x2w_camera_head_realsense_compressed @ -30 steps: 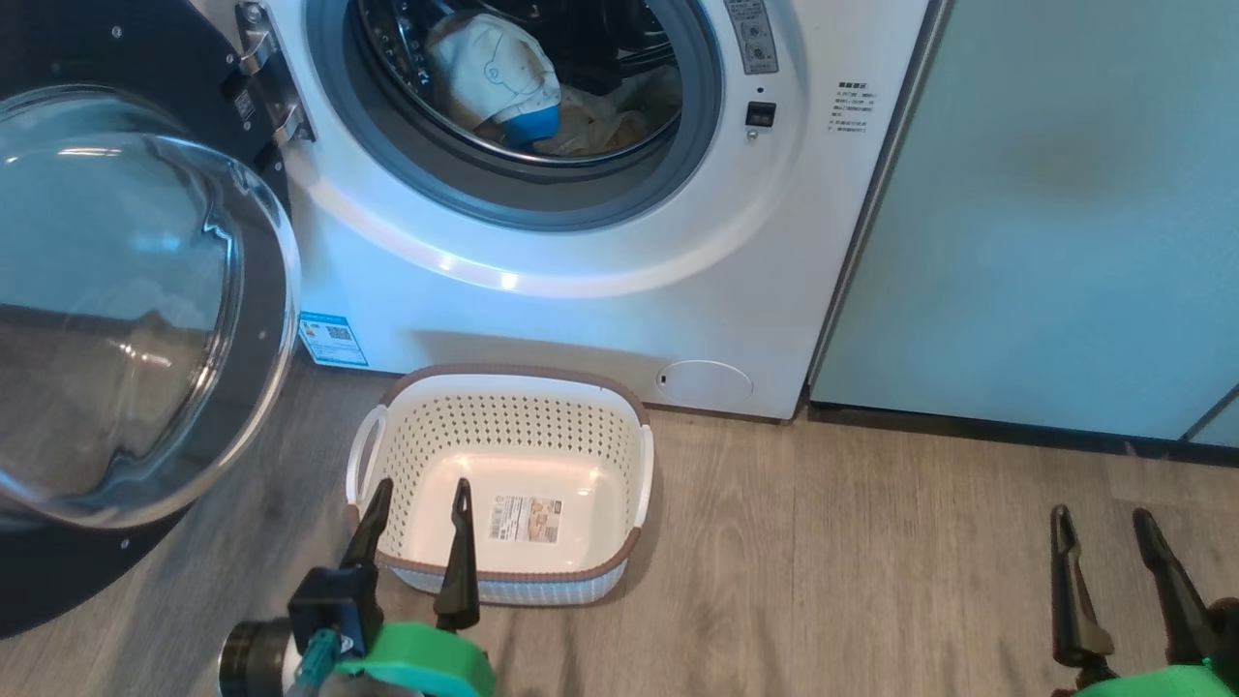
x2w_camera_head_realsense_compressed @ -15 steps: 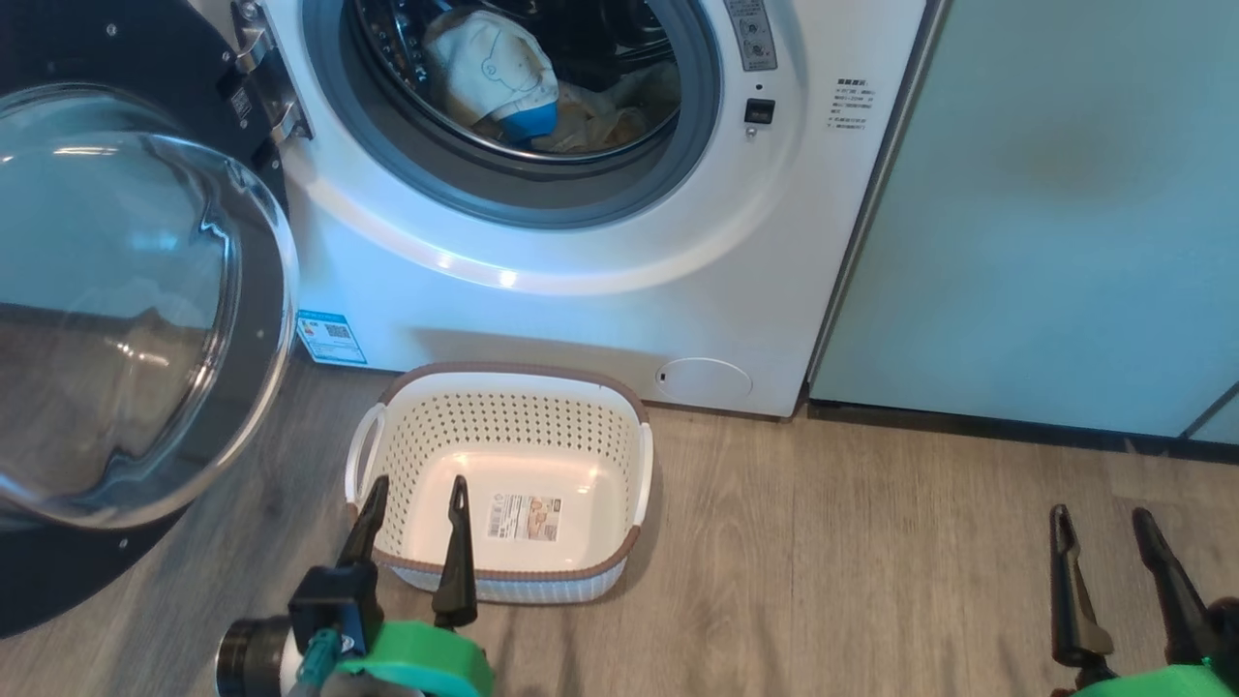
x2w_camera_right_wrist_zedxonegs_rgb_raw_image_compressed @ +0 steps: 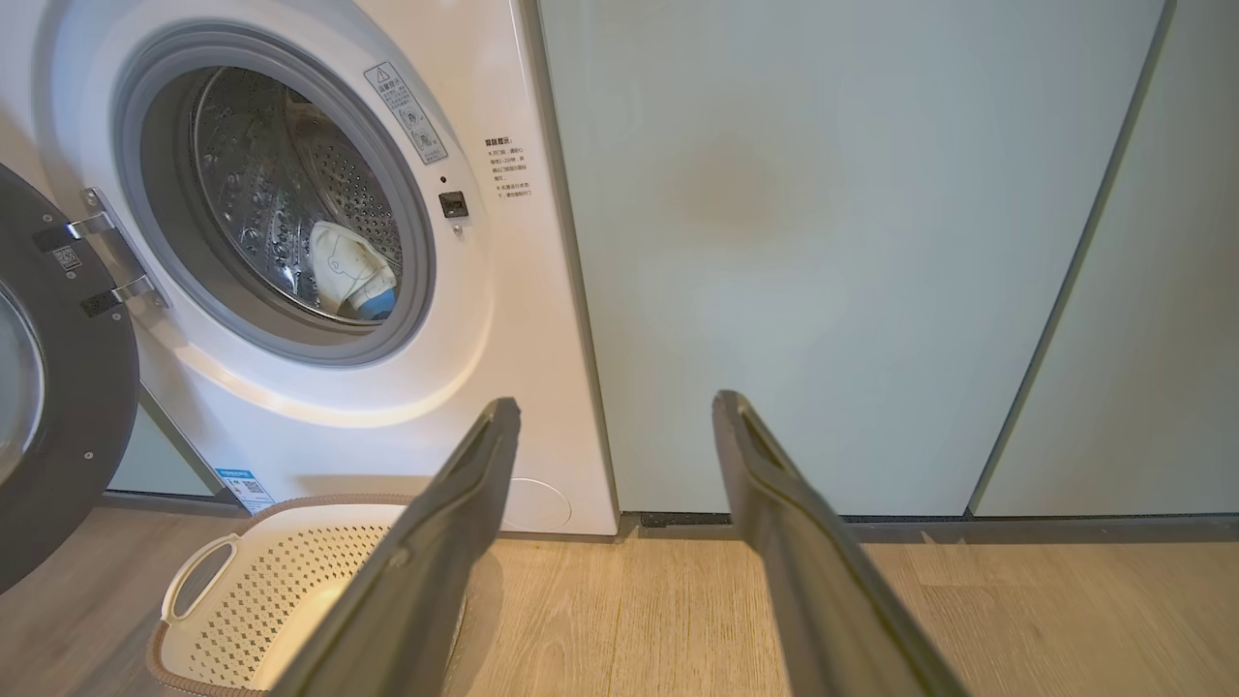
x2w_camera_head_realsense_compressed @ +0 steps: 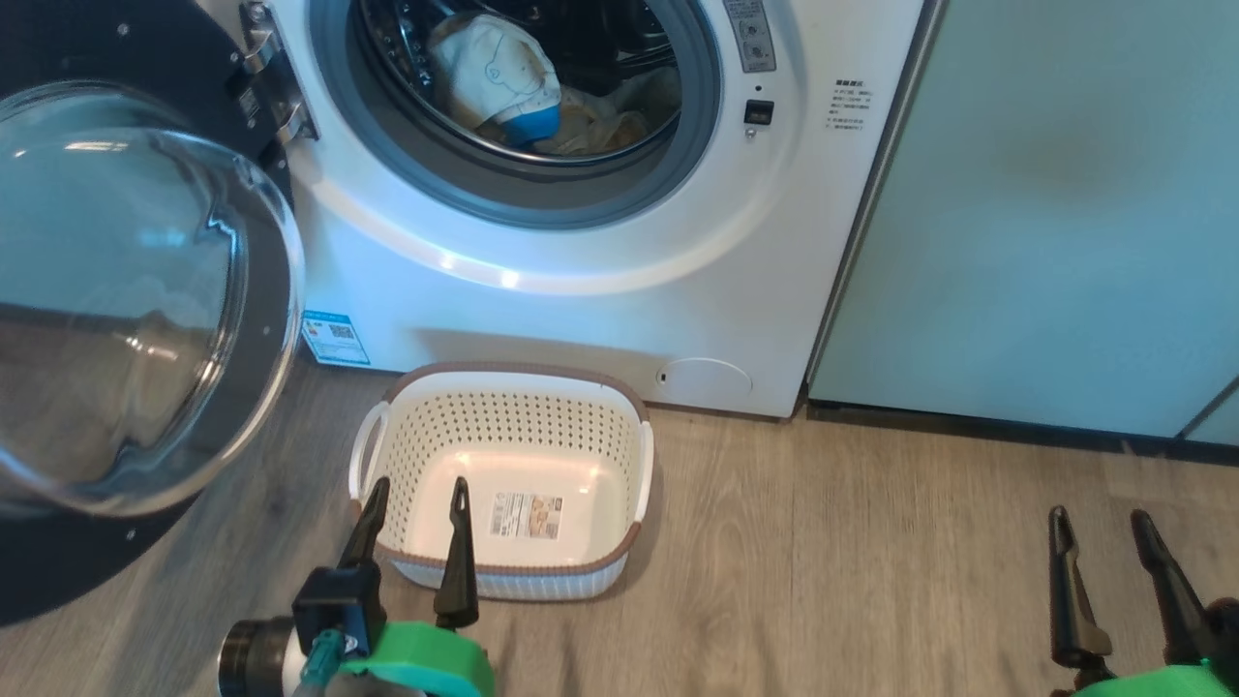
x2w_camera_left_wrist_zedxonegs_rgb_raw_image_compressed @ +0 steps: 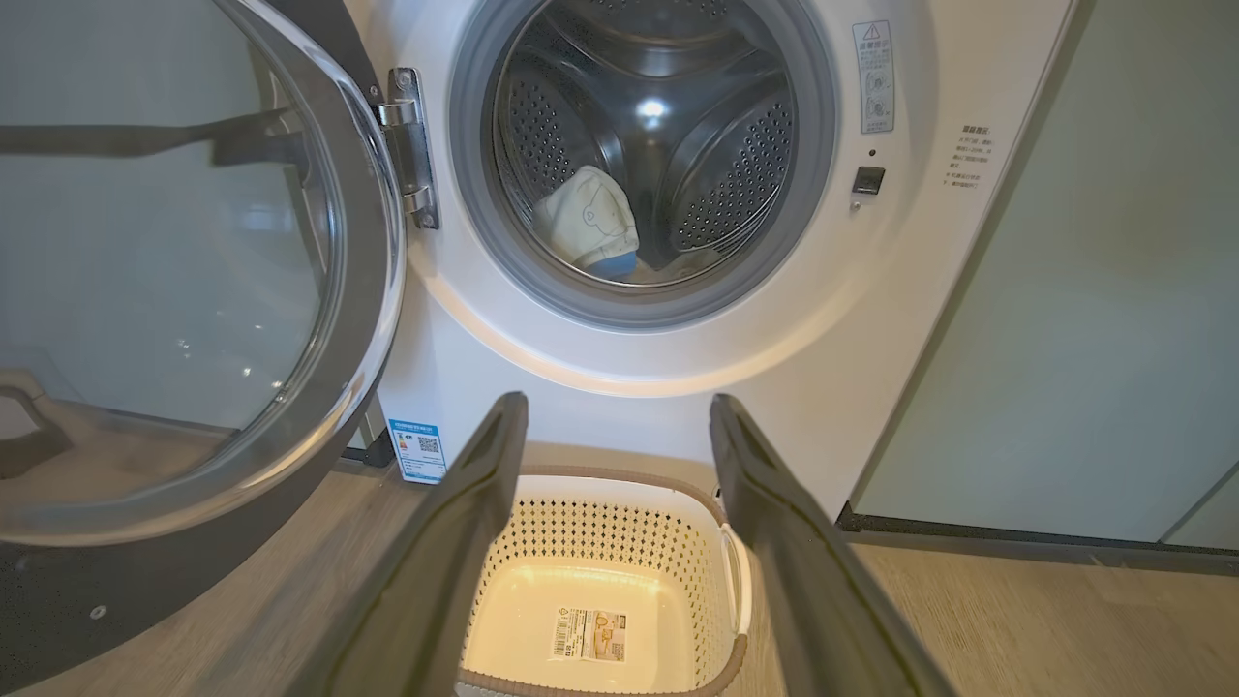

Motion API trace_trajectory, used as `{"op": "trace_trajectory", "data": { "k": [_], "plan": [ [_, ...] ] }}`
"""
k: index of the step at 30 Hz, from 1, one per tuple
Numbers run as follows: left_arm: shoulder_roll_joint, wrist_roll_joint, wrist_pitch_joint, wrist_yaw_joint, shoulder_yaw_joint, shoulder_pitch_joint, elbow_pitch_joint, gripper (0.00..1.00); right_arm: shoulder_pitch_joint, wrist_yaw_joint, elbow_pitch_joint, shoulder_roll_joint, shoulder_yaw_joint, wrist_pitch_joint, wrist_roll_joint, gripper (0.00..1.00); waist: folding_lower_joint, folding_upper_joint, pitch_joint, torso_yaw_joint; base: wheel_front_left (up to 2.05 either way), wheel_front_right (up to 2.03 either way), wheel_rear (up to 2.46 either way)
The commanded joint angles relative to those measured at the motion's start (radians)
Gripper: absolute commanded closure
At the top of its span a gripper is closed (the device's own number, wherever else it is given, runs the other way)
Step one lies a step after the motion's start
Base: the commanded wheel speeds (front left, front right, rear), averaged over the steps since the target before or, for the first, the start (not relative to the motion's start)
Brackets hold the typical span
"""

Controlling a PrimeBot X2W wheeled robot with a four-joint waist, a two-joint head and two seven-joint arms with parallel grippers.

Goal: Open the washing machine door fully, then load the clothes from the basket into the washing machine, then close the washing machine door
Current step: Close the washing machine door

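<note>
Inside washing machine (x2w_camera_head_realsense_compressed: 600, 319), clothes (x2w_camera_head_realsense_compressed: 503, 82) loaded; basket (x2w_camera_head_realsense_compressed: 513, 379) empty. Left fingers (x2w_camera_head_realsense_compressed: 457, 552) & right fingers (x2w_camera_head_realsense_compressed: 1067, 590) spread, nothing held. Risk: door (x2w_camera_head_realsense_compressed: 145, 290) wide open; off-centre push could slip, no latch.

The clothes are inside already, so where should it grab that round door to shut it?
Likely the black rim of the washing machine door, at the free edge opposite the hinge, coming from its left; the bulging glass offers nothing to pinch.
</note>
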Motion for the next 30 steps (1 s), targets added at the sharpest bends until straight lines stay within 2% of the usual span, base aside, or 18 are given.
{"op": "trace_trajectory", "data": {
  "k": [1,15,30],
  "plan": [
    [0.002,0.012,-0.007,0.064,0.041,-0.022,-0.023,0.00,-0.013,0.004,-0.030,-0.013,0.019,-0.008,0.007,0.00,-0.0003,0.0000,-0.003,0.001,-1.71,1.71,0.00],
    [0.005,0.017,-0.007,0.050,0.043,-0.026,-0.034,0.00,-0.017,0.004,-0.026,-0.013,0.018,-0.010,0.013,0.00,-0.0003,0.0000,-0.006,0.006,-1.70,1.70,0.00],
    [0.001,0.024,-0.007,0.036,0.045,-0.033,-0.043,0.00,-0.013,0.004,-0.022,-0.013,0.005,-0.015,0.011,0.00,-0.0003,0.0000,-0.004,0.029,-0.25,0.25,0.00]
  ]
}}
